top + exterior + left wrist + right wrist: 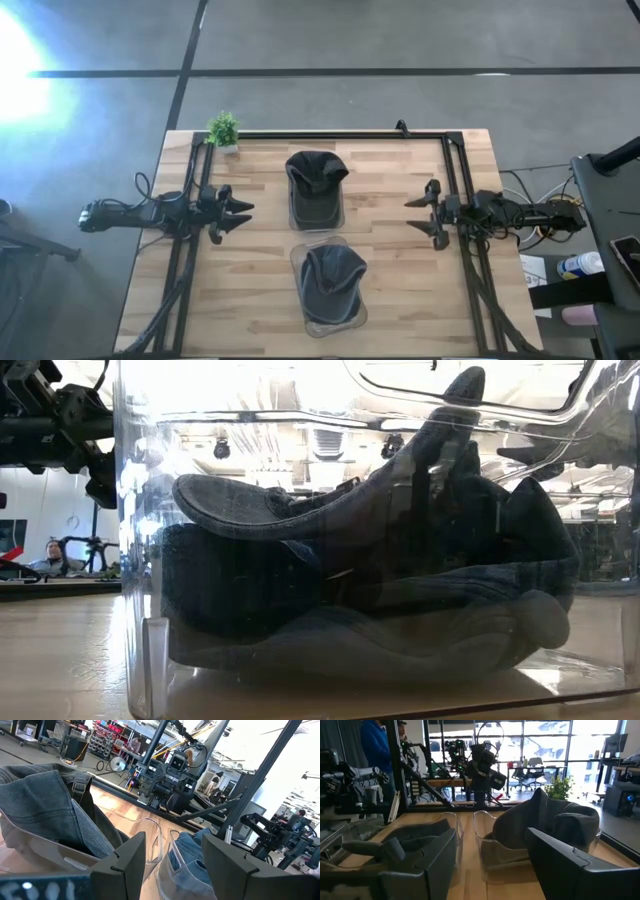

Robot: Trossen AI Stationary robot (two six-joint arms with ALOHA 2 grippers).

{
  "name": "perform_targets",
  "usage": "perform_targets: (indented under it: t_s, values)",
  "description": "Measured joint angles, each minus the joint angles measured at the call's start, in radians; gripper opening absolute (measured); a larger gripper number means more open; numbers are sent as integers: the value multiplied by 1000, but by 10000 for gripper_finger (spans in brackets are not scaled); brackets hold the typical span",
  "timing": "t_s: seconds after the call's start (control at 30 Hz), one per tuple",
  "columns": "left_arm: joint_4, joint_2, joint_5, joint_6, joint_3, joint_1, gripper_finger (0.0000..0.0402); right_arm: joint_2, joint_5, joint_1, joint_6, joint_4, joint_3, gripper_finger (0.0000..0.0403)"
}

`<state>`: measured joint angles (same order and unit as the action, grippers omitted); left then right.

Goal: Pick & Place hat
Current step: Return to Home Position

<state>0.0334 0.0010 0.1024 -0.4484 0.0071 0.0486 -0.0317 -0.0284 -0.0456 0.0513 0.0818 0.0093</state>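
Observation:
Two dark grey denim hats each rest in a clear plastic holder on the wooden table. The far hat [316, 178] is at the middle back and the near hat [333, 280] at the middle front. The near hat fills the low view [370, 590]. My left gripper [243, 215] is open and empty at the table's left, level with the gap between the hats; both hats show ahead of it in its wrist view, the far one [45, 815] and the near one [192, 852]. My right gripper [413, 214] is open and empty at the table's right, facing the far hat [545, 822] and the near hat [405, 837].
A small green potted plant [223, 130] stands at the far left corner. Black frame rails [330, 134] run along the far edge and both sides. The near holder's clear wall [140, 560] stands close to the low camera. A person [375, 750] stands beyond the table.

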Motion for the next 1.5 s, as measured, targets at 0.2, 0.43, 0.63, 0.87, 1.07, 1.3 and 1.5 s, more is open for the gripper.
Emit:
perform_targets:
  t_s: [0.2, 0.43, 0.63, 0.87, 1.07, 1.3, 1.5]
  values:
    - [0, 0, 0, 0, 0, 0, 185, -2, 0, 0, 1, 1, 0, 233]
    - [0, 0, 0, 0, 0, -1, 185, -4, 0, 0, 0, 1, 0, 233]
    - [-8, -1, 1, 80, -1, -22, 185, -4, 0, 0, 0, 1, 0, 233]
    - [-13, -1, 2, 323, -1, -23, 185, -4, 1, 0, 0, 1, 0, 233]
    - [-19, -1, -6, 414, -1, -23, 185, -4, 1, 0, 0, 1, 0, 233]
    - [0, -1, -4, 398, -1, -23, 185, -4, 1, 0, 0, 1, 0, 233]
    - [4, -1, -1, 344, 2, -23, 185, -4, 1, 0, 0, 1, 0, 233]
